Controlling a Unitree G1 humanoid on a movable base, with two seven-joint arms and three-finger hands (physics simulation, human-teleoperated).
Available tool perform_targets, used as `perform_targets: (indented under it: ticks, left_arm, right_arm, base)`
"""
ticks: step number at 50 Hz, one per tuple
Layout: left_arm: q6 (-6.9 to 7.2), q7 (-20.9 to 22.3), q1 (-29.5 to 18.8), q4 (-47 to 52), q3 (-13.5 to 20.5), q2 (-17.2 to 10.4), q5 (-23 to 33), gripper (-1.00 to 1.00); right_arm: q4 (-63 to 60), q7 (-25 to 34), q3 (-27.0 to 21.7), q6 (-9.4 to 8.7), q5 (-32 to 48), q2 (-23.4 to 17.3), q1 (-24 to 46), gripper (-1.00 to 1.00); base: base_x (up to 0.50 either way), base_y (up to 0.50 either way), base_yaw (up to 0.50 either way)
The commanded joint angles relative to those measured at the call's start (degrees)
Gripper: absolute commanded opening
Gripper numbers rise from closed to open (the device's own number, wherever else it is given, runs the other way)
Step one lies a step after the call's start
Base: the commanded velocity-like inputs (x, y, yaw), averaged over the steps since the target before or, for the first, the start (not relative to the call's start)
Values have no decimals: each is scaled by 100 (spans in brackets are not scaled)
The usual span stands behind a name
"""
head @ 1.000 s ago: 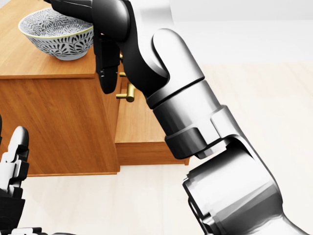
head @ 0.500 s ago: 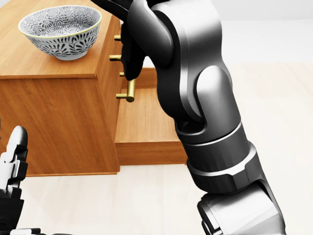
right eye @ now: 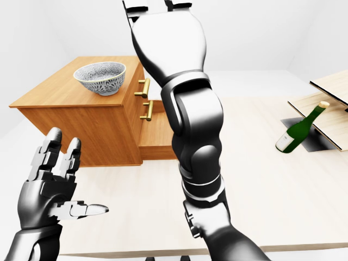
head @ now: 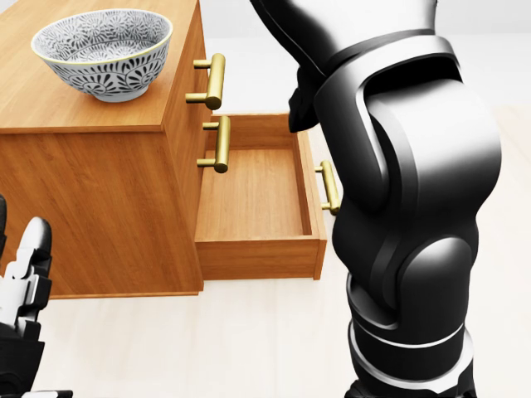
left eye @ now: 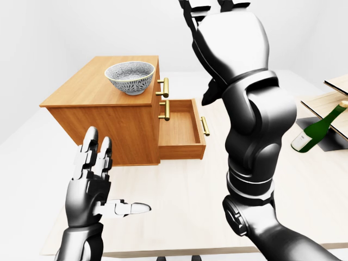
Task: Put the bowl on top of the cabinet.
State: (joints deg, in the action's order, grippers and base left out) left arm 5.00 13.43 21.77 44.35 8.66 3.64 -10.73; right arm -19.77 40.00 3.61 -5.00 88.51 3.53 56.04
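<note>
Pale tabletop (left eye: 179, 190), wooden cabinet (left eye: 92, 109). Bowl (left eye: 130, 76) sits on cabinet top, near its right edge. Left hand (left eye: 89, 190) spread, empty; right hand partly in view, arm (left eye: 250, 114) raised. Risk: lowering arm could clip bowl or open drawer (head: 257, 199).

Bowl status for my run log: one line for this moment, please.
bowl: on cabinet top | left hand: open, empty | right hand: partly in view
</note>
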Motion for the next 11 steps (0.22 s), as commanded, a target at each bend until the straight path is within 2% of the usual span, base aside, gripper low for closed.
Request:
perform_targets:
  ticks: [1,11]
  left_arm:
    - [0,4,71,16,-59,5,30,100]
    - [0,4,83,6,-66,-6,32,100]
  right_arm:
    - [-1027,0,-94,0,872,129,-556,100]
    - [-1662,0,-169,0,1338,257,-961,100]
  base:
    - [0,0,0]
    - [0,0,0]
